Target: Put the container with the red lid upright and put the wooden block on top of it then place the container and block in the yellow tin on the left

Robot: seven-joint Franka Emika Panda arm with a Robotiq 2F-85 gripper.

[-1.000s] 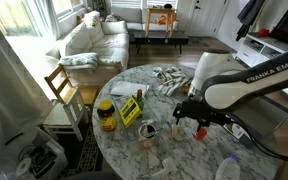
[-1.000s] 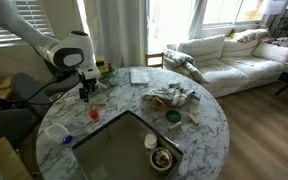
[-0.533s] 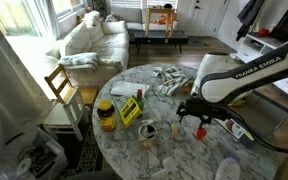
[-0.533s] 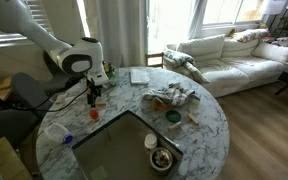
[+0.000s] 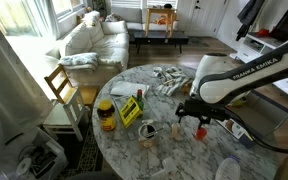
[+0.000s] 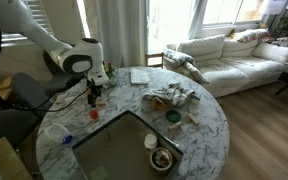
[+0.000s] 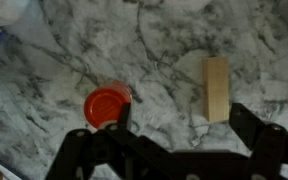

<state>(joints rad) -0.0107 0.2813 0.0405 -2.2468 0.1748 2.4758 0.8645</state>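
Marble counter (image 7: 164, 40) bears the container (image 7: 106, 105), lid up. Your tool (image 7: 184, 118) hangs over the block (image 7: 216, 88) with jaws spread, probably to lift it.

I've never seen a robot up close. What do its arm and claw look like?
The arm is glossy white, built of rounded, tube-like segments, with FRANKA EMIKA printed on it in white capitals on a black band. The gripper at its end is black, with two angular, jointed fingers.

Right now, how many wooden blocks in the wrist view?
1. The wooden block lies flat on the table, apart from the container with the red lid. More may be out of frame.
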